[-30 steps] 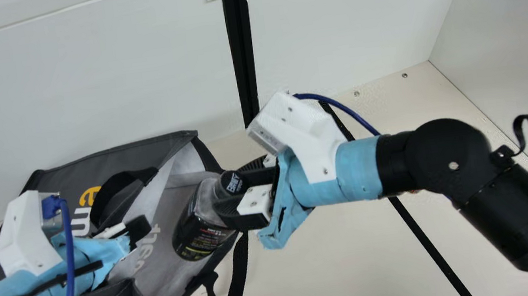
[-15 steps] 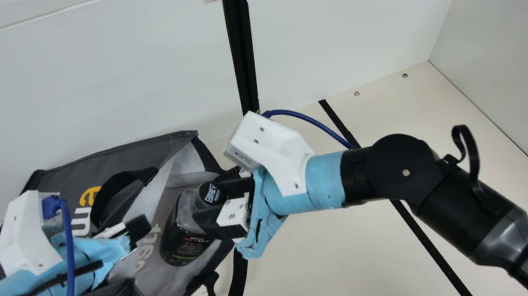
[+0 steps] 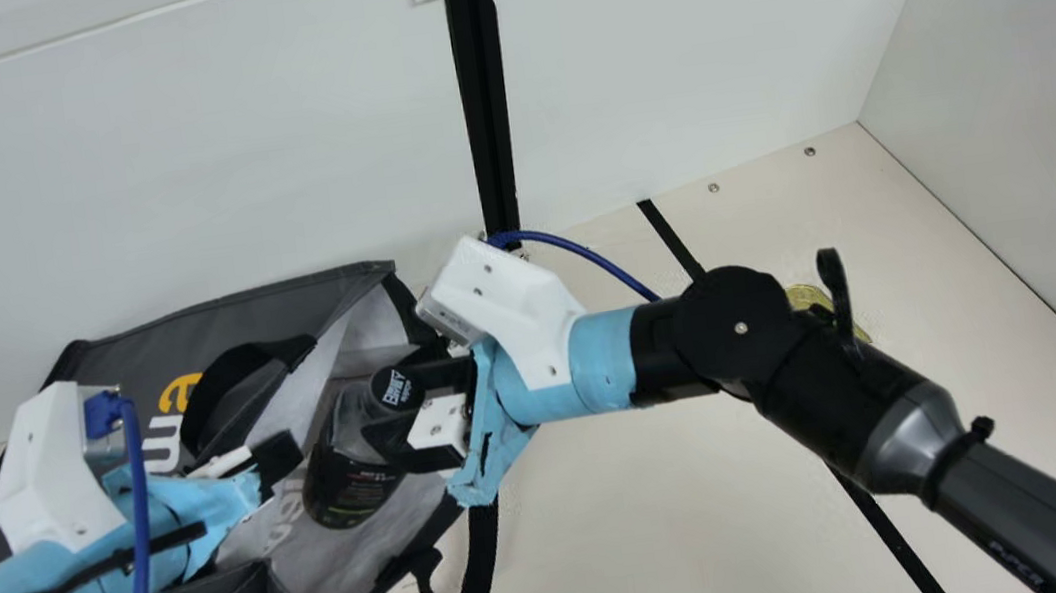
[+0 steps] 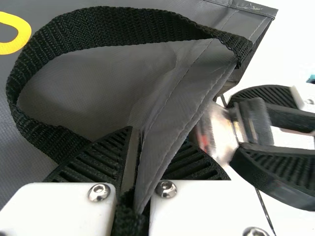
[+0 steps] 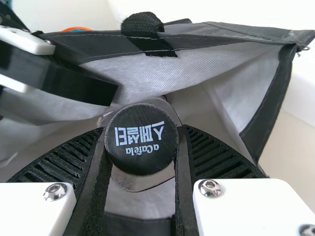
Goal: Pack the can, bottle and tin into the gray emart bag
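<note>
Main view: right gripper (image 3: 389, 396) has the bottle (image 3: 347, 485) by its cap end, tilted at the bag's (image 3: 287, 301) open mouth; left gripper (image 3: 278, 458) pinches the bag's edge, gold round thing (image 3: 808, 295) partly behind the right arm.

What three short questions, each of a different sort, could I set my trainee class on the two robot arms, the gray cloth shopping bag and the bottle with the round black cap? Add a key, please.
1. Multiple choice. What does the right pincer hold?
A) a loose end of strap
B) the dark-labelled clear bottle with the round black cap
C) nothing

2. True or false? The left pincer is closed on the cloth of the gray shopping bag.

3. Fill the gap. The cable running from the white angular housing on the right wrist is ____ in colour.

Key: 1 B; 2 true; 3 blue.
</note>
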